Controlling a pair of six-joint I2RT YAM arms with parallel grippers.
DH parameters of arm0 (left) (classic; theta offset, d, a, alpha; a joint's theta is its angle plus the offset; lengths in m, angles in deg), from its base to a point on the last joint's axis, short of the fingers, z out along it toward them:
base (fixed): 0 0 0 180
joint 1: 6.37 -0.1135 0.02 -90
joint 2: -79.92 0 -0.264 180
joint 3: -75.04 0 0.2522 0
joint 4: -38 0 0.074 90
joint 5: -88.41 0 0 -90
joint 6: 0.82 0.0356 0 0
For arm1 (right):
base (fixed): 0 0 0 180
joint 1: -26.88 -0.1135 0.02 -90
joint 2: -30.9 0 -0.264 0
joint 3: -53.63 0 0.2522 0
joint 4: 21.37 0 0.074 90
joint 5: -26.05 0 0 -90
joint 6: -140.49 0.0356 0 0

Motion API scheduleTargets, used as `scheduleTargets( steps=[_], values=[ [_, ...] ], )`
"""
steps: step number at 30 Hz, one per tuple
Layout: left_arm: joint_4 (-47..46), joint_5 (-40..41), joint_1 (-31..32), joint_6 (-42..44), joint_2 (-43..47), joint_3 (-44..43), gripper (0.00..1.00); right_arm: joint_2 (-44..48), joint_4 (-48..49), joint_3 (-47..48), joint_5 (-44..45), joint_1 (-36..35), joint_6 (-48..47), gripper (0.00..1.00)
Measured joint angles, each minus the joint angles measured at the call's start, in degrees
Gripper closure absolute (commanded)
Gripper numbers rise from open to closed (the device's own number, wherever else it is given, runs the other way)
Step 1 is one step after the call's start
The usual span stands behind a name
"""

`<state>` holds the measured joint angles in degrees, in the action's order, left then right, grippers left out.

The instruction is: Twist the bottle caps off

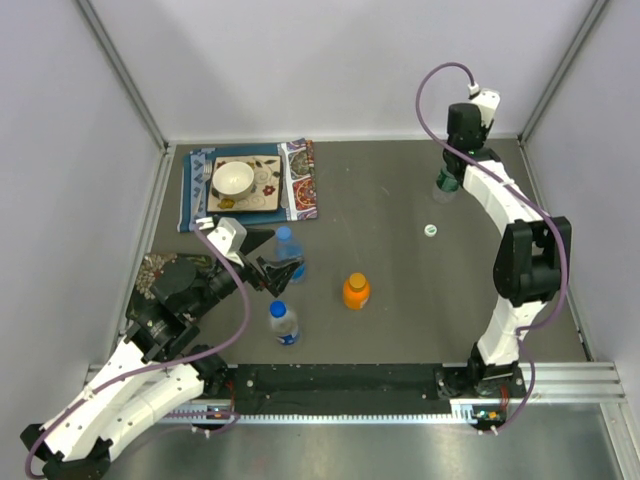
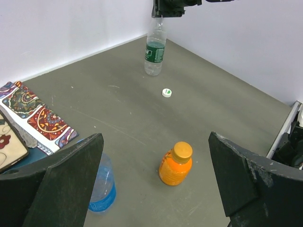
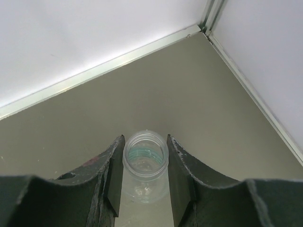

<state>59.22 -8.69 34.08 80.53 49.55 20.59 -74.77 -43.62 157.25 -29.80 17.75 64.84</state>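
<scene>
My right gripper (image 3: 145, 142) is shut on the open neck of the greenish bottle (image 3: 145, 158), which stands uncapped at the back right (image 1: 444, 189). Its white cap (image 1: 430, 230) lies loose on the table, also seen in the left wrist view as the white cap (image 2: 166, 92). My left gripper (image 2: 155, 142) is open and empty. A blue-capped bottle (image 1: 288, 250) stands right by its fingers, and the bottle (image 2: 102, 187) shows partly behind the left finger. A second blue-capped bottle (image 1: 284, 322) stands nearer. The short orange bottle (image 2: 176, 164) keeps its orange cap (image 2: 182, 151).
A patterned cloth (image 1: 300, 185) at the back left carries a plate with a white bowl (image 1: 233, 179). A dark speckled object (image 1: 160, 270) lies at the left edge. White walls enclose three sides, and a black rail (image 1: 340, 380) runs along the near edge.
</scene>
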Motion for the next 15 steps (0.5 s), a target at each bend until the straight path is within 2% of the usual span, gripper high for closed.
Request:
scheduleTargets(
  steps=[1,7,10,15],
  values=[
    [0.02,-0.13,0.0,-0.04,-0.02,0.0,0.02,0.0,0.15,-0.15,-0.02,-0.11,-0.15,0.54],
    [0.04,-0.81,0.0,-0.26,0.0,0.0,0.02,0.0,-1.18,-0.63,-1.11,-0.59,-0.02,0.43],
    [0.04,-1.03,0.0,-0.28,0.0,0.0,0.02,0.04,-2.27,-0.96,-1.77,-0.63,0.48,0.39],
    [0.07,-1.05,0.0,-0.44,0.46,0.09,0.01,0.04,-3.48,-0.98,-2.38,-0.74,0.9,0.39]
  ],
)
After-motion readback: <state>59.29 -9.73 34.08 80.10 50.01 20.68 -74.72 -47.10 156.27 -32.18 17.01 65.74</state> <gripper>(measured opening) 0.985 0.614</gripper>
